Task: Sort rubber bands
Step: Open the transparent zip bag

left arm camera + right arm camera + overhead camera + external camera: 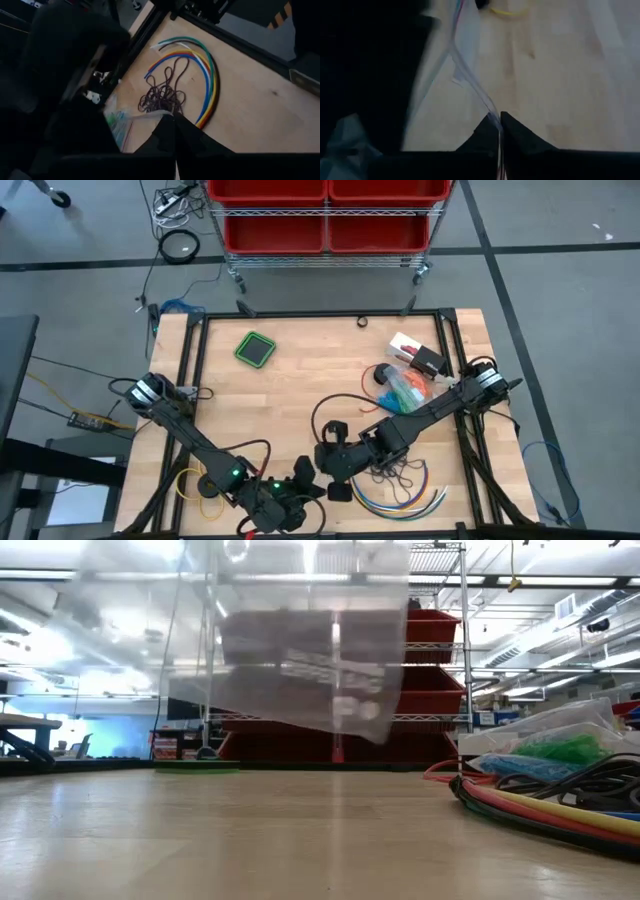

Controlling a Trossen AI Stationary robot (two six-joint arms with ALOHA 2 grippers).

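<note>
Meanwhile, both pincers are pinching a clear plastic bag shut-fingered: right pincer, left pincer. Dark purple rubber bands are lying on the surface just beyond the left pincer.

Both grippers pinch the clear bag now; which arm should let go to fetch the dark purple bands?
Probably the left: its gripper points toward the purple bands, while the right gripper can hold the bag.

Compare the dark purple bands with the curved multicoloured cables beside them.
The dark purple rubber bands lie in a loose tangled heap; the multicoloured cables run side by side in one neat arc. The bands are one dark colour; the cables are green, white, blue, red and yellow. Both rest on the wooden table, with the cables arcing around the heap.
</note>
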